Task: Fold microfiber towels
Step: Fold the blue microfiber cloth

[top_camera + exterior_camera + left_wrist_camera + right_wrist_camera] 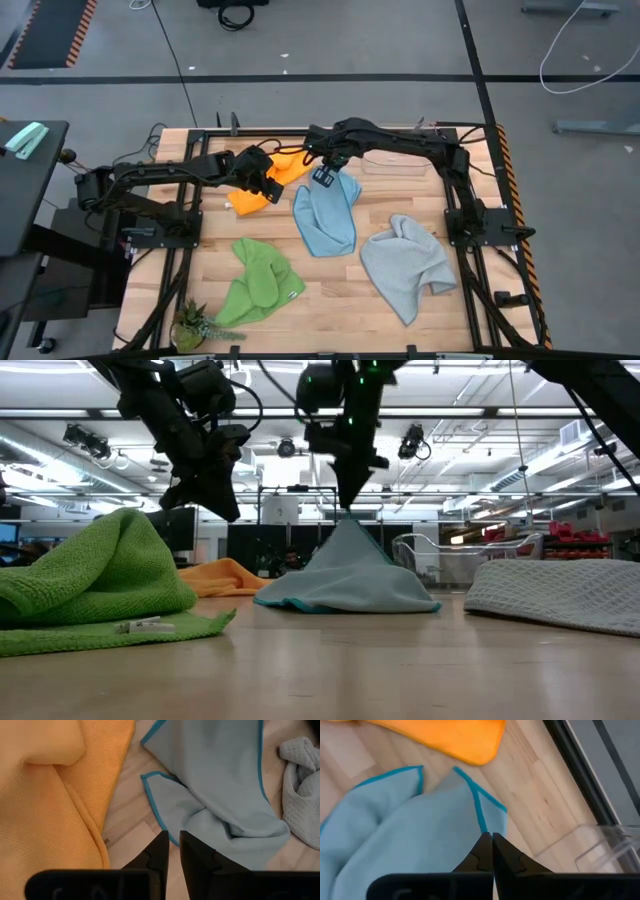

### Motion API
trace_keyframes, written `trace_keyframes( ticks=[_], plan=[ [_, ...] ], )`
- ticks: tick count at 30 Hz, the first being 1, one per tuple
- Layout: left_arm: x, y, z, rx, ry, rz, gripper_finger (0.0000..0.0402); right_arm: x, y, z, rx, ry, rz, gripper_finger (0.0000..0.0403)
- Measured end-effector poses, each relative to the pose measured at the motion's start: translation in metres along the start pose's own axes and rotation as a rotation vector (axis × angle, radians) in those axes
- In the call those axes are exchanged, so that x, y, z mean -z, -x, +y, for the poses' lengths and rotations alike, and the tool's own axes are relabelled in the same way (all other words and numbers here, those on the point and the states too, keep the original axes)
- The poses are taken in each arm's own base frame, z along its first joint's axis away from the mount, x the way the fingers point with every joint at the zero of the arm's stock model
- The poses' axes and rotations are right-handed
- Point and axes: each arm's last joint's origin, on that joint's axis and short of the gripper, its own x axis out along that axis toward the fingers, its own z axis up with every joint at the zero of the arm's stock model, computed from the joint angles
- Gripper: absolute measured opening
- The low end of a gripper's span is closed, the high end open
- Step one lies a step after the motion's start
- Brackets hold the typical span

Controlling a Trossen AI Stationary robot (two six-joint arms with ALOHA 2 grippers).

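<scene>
My right gripper (323, 178) (346, 500) is shut on the light blue towel (326, 225) (345, 580), which rises in a tent shape from the table's middle. My left gripper (268, 190) (172, 847) hovers above bare wood between the yellow-orange towel (248, 200) (50, 795) and the blue one. Its fingers stand a narrow gap apart with nothing between them. The bright green towel (258, 282) lies crumpled at the near left. The light grey towel (405, 265) lies crumpled at the near right. My right gripper pinches the blue towel's teal-hemmed edge (481, 826) between its two fingers, close to a corner. The fingers come from above, pointing steeply down. That part is lifted into a peak (347, 522), and the rest spreads out below and lies on the table.
A clear plastic bin (395, 160) (605, 845) stands at the far edge, to the right of my right gripper. A small potted plant (195, 325) sits at the near left corner. Bare wood shows along the near edge between the green and grey towels.
</scene>
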Motion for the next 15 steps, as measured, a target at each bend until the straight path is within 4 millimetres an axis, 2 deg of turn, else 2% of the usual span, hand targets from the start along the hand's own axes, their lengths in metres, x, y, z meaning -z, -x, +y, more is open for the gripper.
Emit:
trace_keyframes(
  ticks=[6, 11, 15],
  plan=[
    [-0.020, 0.000, 0.003, 0.066, -0.044, -0.135, 0.0060, 0.011, 0.029, 0.023, -0.009, 0.072, 0.029, 0.0000],
    [-0.043, -0.003, 0.009, 0.304, -0.123, -0.186, 0.0074, 0.022, 0.041, 0.047, -0.020, 0.123, 0.040, 0.0000],
    [-0.052, -0.021, 0.013, 0.474, -0.167, -0.149, 0.0091, 0.032, 0.047, 0.064, -0.030, 0.157, 0.043, 0.0000]
  ],
)
